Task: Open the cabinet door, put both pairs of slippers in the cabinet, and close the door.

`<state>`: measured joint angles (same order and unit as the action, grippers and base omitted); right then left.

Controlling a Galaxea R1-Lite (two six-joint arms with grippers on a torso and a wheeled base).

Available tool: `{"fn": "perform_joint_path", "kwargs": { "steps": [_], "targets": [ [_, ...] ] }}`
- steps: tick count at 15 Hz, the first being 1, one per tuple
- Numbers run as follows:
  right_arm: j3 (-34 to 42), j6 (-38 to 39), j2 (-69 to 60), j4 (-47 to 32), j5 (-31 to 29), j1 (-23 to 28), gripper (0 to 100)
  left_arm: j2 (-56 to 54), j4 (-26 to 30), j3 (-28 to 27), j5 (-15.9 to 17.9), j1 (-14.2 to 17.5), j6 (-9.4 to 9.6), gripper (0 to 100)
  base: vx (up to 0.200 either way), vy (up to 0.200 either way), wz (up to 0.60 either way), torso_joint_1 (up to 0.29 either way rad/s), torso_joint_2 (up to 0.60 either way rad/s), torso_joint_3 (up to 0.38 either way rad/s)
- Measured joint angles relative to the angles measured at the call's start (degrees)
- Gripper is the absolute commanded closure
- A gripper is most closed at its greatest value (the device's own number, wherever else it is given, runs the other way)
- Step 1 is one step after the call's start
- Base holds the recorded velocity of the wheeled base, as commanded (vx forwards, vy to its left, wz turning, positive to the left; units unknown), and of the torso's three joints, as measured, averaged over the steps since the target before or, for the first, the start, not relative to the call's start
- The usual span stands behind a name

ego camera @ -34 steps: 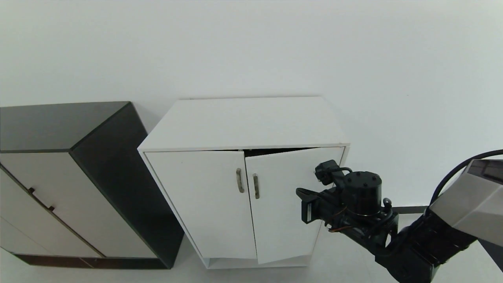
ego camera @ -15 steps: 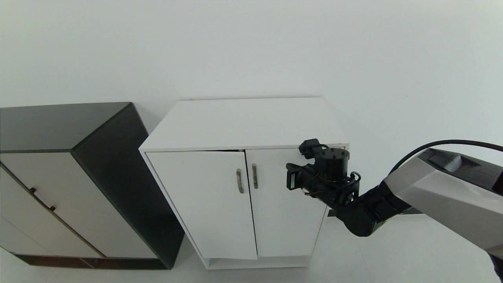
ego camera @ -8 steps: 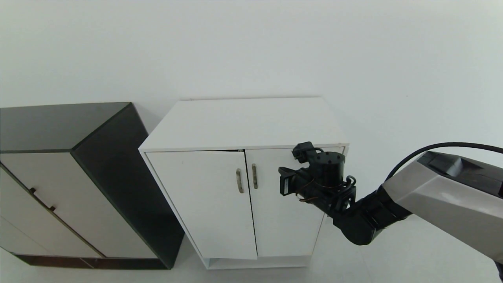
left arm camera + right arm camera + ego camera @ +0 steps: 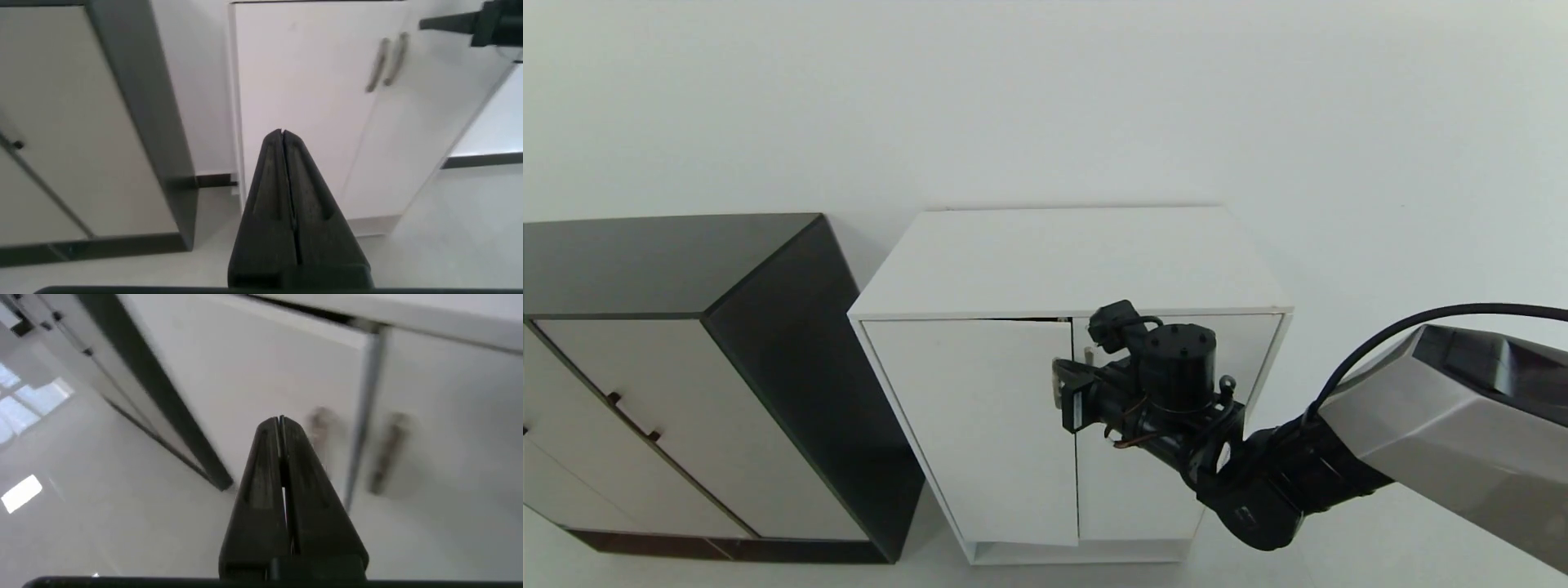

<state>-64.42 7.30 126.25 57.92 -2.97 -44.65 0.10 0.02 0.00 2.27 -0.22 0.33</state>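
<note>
The right gripper [image 4: 1068, 398] is pressed shut on nothing, its two fingers [image 4: 270, 465] flat together. It hovers just in front of the seam where the two doors meet, and I cannot tell whether it touches them. Just past the tip are the two handles, the left handle [image 4: 377, 64] and the right handle [image 4: 398, 59], slim upright metal bars set close on either side of the seam. Beyond them are the left door [image 4: 980, 425] and the right door [image 4: 1131, 490] of the white cabinet [image 4: 1078, 261]. The right door looks flush. The left one seems a touch proud, with a thin dark gap under the cabinet top.

The doors are probably light, stiff panels hung on their outer edges, so each should swing freely on an arc and not pull straight out. The bars look smooth and narrow, so a pinch could slide along them. The sound hold is mid-bar with the jaws opened first and closed across it, and the pull should then follow the hinge arc.

The left gripper [image 4: 282, 137], also closed and empty, hangs well back from the doors and faces them. A dark cabinet [image 4: 768, 367] stands on the far side of the left door.
</note>
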Motion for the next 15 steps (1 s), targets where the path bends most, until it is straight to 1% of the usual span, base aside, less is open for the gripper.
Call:
{"fn": "perform_joint_path", "kwargs": {
  "steps": [3,6,15],
  "targets": [
    [-2.51,-0.02,0.4,-0.66,-0.17,0.28,100,0.0,0.02,0.0,0.02,0.04,0.02,100,0.0,0.0,0.0,0.0,0.0,0.0],
    [-6.03,-0.09,1.71,-3.27,-0.15,0.67,100,0.0,-0.02,0.0,0.02,-0.05,0.02,100,0.0,0.0,0.0,0.0,0.0,0.0],
    [-11.08,-0.24,5.84,-3.62,-0.39,2.99,100,0.0,0.0,0.0,0.0,0.06,0.0,100,0.0,0.0,0.0,0.0,0.0,0.0]
  ]
}}
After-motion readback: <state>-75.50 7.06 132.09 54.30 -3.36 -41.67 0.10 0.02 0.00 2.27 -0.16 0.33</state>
